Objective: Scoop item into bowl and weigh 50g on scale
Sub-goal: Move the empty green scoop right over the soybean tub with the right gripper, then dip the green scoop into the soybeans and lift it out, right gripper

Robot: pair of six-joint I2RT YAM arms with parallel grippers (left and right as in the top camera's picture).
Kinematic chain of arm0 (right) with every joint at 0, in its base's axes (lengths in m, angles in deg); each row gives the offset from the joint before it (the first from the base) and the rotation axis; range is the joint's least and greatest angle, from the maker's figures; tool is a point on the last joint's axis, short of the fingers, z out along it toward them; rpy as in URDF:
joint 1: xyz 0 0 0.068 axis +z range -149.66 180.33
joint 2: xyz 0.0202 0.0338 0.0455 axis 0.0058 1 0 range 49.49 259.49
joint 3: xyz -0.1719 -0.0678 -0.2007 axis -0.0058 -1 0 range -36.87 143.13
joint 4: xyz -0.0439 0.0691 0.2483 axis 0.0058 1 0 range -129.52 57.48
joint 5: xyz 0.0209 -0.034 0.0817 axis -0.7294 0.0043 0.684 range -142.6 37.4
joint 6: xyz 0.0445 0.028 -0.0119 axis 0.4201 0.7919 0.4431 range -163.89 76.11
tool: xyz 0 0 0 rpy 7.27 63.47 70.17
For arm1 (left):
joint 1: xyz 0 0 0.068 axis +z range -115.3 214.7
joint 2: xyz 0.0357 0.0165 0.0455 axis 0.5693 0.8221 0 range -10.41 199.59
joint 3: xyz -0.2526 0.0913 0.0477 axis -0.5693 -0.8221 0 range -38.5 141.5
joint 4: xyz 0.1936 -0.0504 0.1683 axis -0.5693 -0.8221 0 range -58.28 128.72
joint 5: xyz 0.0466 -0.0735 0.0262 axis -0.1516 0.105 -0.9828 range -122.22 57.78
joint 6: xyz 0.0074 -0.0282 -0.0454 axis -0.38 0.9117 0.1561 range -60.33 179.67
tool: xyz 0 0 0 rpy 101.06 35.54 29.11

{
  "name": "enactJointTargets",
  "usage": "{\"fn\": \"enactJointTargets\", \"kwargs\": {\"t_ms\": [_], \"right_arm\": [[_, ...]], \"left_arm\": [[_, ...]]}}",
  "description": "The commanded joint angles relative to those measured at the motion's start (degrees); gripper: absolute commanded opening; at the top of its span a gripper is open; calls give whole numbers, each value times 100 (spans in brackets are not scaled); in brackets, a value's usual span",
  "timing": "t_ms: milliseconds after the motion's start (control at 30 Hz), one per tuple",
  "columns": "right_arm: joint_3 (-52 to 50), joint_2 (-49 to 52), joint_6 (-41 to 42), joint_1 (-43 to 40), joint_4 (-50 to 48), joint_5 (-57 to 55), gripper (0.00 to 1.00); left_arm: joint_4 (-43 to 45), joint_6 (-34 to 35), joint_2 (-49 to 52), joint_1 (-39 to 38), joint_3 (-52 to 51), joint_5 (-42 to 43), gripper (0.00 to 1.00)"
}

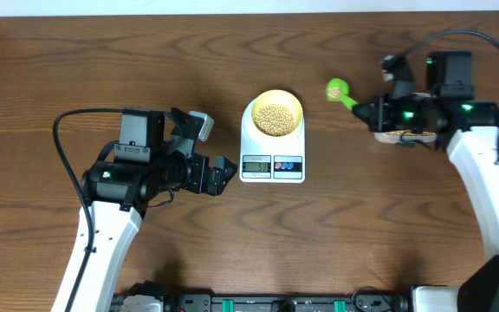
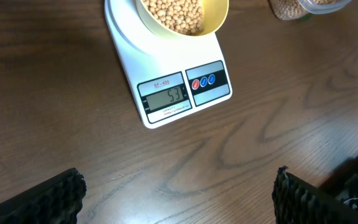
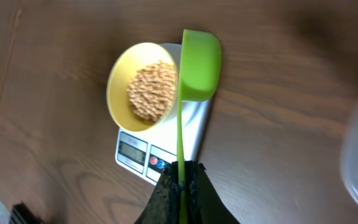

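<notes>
- Left pads (image 2: 48, 199), black and ribbed, fill the bottom corners of the left wrist view. The left jaws stand released, wide apart and empty, just off the front left corner of the scale (image 1: 272, 170).
- Mid-counter, the scale faces the near edge. Its display (image 2: 168, 94) appears to read 53.
- On the scale's platform, toward the far edge, sits the bowl (image 1: 295, 102), with beans (image 1: 273, 118) heaped in its middle.
- Toward the counter's right edge, the right jaws are clenched on the thin handle of a green scoop (image 3: 199, 65), above a clear tub (image 3: 356, 143) holding more beans.
- The scoop's long axis runs from the right jaws toward the far left corner, cup end leading. From overhead the cup hangs between tub and scale, apart from the bowl. It holds some beans.
- From the right jaws the bowl lies toward the left edge, roughly along the handle's line, so the right arm (image 1: 483, 173) is the one placed to reach it.
- The reading looks slightly over target. The next move probably means taking the scoop back to the tub without nudging the bowl.
</notes>
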Motion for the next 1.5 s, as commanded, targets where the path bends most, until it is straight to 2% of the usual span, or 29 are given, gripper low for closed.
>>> {"fn": "enactJointTargets", "kwargs": {"t_ms": [0,300,533,733,933,1167,1467], "right_arm": [[20,-184,4,-350,269,52,1],[20,-234,-363,-1108,726,-101,1],[20,-234,-358,-1353,828,-1200,1],[20,-232,-466,-1355,868,-1443,1],[17,-232,-501,-1355,1132,-2396,1],[17,-232,-1344,-1193,1158,-2649,1],[17,-234,-1349,-634,990,-4103,1]], "left_arm": [[-7,-98,2,-11,11,92,98],[-7,-101,2,-11,11,92,98],[-7,-101,2,-11,11,92,98],[-7,-98,2,-11,11,92,98],[-7,-98,2,-11,11,92,98],[-7,-101,2,-11,11,92,98],[-7,-101,2,-11,11,92,98]]}}
